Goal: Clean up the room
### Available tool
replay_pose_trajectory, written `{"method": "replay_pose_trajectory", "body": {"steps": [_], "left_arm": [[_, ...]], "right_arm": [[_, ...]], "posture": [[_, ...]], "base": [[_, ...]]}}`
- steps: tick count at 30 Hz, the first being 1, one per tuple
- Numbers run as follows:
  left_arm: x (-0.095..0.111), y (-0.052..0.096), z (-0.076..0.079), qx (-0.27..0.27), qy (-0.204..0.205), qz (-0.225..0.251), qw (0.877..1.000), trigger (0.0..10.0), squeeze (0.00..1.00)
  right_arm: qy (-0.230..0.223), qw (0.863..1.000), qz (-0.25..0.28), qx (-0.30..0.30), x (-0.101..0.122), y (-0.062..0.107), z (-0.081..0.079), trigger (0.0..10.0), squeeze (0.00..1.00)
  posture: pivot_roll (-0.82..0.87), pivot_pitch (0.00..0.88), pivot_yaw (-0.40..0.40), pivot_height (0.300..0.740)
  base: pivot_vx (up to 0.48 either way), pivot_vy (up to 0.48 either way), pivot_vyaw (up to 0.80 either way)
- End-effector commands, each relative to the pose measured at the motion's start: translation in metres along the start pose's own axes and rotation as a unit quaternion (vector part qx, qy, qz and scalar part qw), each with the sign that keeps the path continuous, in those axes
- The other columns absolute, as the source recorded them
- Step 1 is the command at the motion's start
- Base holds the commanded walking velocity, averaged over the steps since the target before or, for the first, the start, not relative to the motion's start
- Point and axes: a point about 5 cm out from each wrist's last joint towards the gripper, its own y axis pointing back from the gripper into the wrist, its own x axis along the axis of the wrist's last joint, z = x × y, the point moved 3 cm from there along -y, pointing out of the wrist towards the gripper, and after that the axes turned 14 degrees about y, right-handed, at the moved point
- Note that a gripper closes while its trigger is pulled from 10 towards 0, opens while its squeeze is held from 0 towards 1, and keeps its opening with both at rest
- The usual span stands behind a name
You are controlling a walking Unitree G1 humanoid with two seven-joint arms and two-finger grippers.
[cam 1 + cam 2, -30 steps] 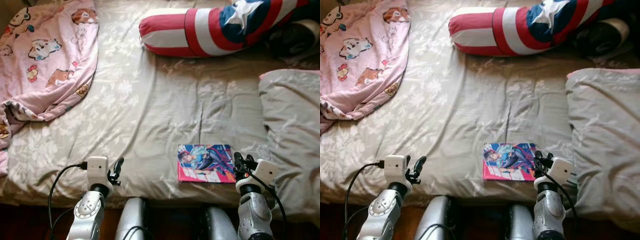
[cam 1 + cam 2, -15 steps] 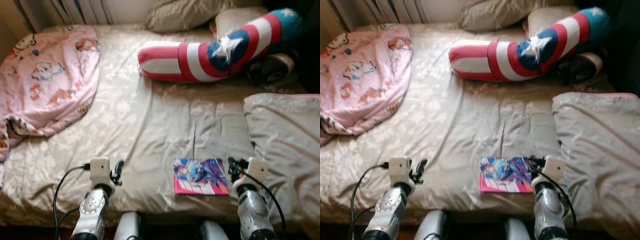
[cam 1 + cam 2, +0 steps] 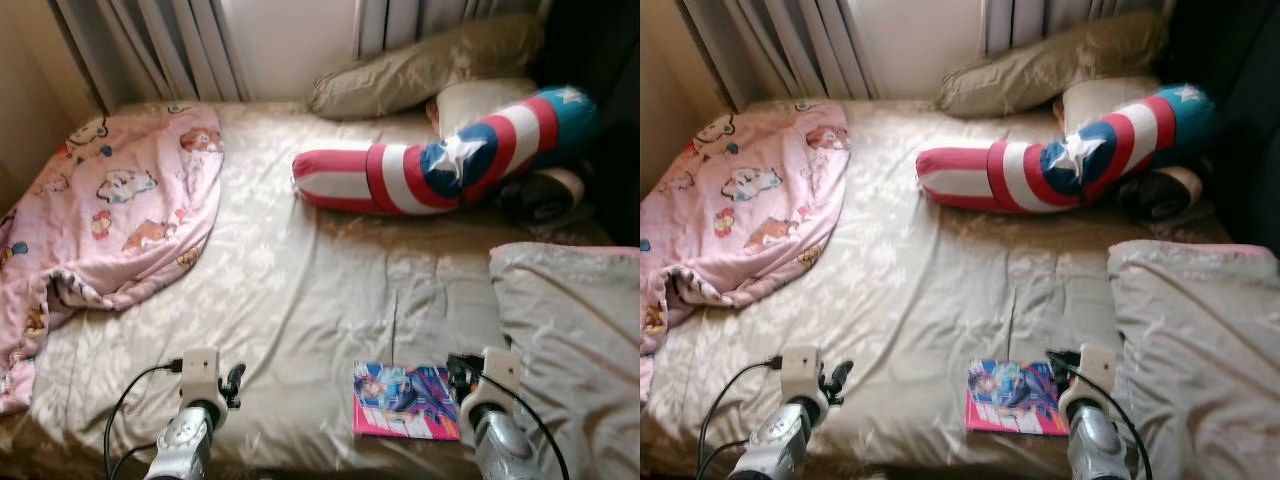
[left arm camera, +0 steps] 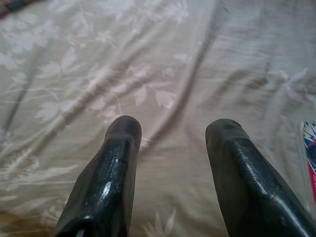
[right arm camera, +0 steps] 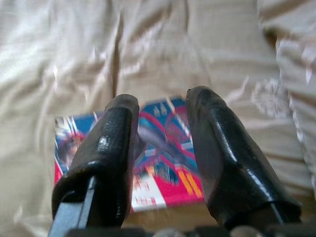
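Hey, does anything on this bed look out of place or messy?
A colourful comic book lies loose near the bed's front edge, beside the right claw. A pink cartoon blanket sits crumpled on the left, not spread flat.

You get soft daylight from the curtains (image 3: pixel 150 45) at the top of the frame, washing the bed (image 3: pixel 300 290) evenly. The upper right corner falls into deep shadow. Both eye views are slightly soft. In the right wrist view the comic book (image 5: pixel 163 158) is smeared by motion blur.
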Motion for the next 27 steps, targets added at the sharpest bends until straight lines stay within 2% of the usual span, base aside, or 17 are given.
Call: {"method": "replay_pose_trajectory", "body": {"steps": [1, 3, 6, 8, 14, 17, 18, 20, 24, 27], "left_arm": [[-0.012, 0.004, -0.006, 0.009, -0.006, -0.028, 1.0, 10.0, 0.0], [-0.026, 0.008, -0.016, 0.033, -0.008, -0.058, 0.998, 10.0, 0.0], [-0.034, 0.012, -0.022, 0.049, -0.011, -0.077, 0.996, 10.0, 0.0], [-0.046, 0.019, -0.033, 0.073, -0.013, -0.102, 0.992, 10.0, 0.0], [-0.057, 0.027, -0.043, 0.094, -0.003, -0.119, 0.988, 10.0, 0.0], [-0.062, 0.031, -0.049, 0.113, 0.024, -0.124, 0.986, 10.0, 0.0], [-0.062, 0.031, -0.049, 0.113, 0.024, -0.125, 0.985, 10.0, 0.0], [-0.065, 0.032, -0.048, 0.111, 0.018, -0.13, 0.985, 10.0, 0.0], [-0.065, 0.033, -0.05, 0.119, 0.02, -0.129, 0.984, 10.0, 0.0], [-0.063, 0.032, -0.05, 0.119, 0.017, -0.128, 0.984, 10.0, 0.0]], "right_arm": [[-0.001, 1.0, -0.017, -0.003, -0.008, 0.002, 0.003, 10.0, 0.0], [-0.013, 0.999, -0.049, -0.013, -0.021, 0.005, 0.007, 10.0, 0.0], [-0.011, 0.998, -0.069, -0.008, -0.029, 0.008, 0.004, 10.0, 0.0], [0.012, 0.995, -0.095, 0.003, -0.04, 0.012, 0.001, 10.0, 0.0], [0.031, 0.993, -0.114, 0.019, -0.053, 0.017, -0.006, 10.0, 0.0], [0.037, 0.992, -0.122, 0.013, -0.06, 0.021, -0.006, 10.0, 0.0], [0.041, 0.991, -0.123, 0.01, -0.061, 0.022, -0.006, 10.0, 0.0], [0.019, 0.991, -0.129, 0.007, -0.066, 0.024, -0.005, 10.0, 0.0], [0.019, 0.991, -0.131, 0.017, -0.067, 0.025, -0.008, 10.0, 0.0], [0.0, 0.991, -0.134, 0.006, -0.067, 0.025, -0.006, 10.0, 0.0]], "posture": [[0.01, 0.0, 0.021, 0.74], [0.02, 0.0, 0.022, 0.74], [0.02, 0.0, 0.021, 0.74], [0.02, 0.0, 0.024, 0.74], [0.01, 0.0, 0.032, 0.74], [0.01, 0.0, 0.036, 0.74], [0.01, 0.0, 0.036, 0.74], [0.01, 0.0, 0.037, 0.74], [0.02, 0.0, 0.035, 0.74], [0.02, 0.004, 0.036, 0.74]], "base": [[0.0, 0.0, 0.0], [0.0, 0.0, 0.0], [0.0, 0.0, 0.0], [0.0, 0.0, 0.0], [0.0, 0.0, 0.0], [0.0, 0.0, 0.26], [0.0, 0.0, 0.79], [0.0, 0.157, 0.8], [0.0, 0.421, 0.8], [0.0, 0.48, 0.0]]}}
